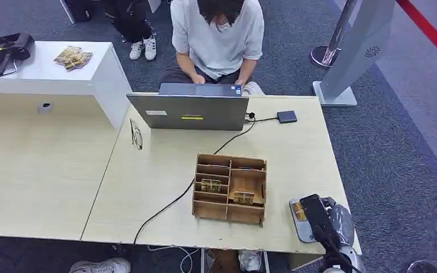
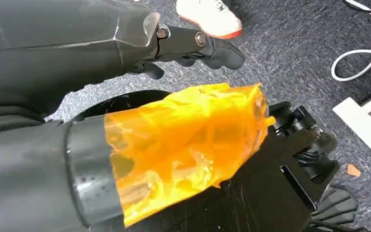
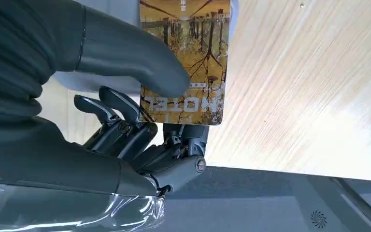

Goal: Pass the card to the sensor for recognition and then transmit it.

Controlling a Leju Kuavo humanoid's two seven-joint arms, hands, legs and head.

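Observation:
My right hand is at the table's front right corner, over a flat grey sensor pad. It holds a yellow-brown picture card above the pad's far part. In the right wrist view the thumb presses the card, printed HOTEL, against the dark fingers, with pale tabletop beyond it. My left hand hangs over the carpet, its thumb wrapped in orange tape and its fingers spread away, holding nothing.
A wooden organizer with more cards stands mid-table, left of the pad. A person sits behind an open laptop. A black cable crosses the table, and a small dark device lies at the far right. The table's right edge is close.

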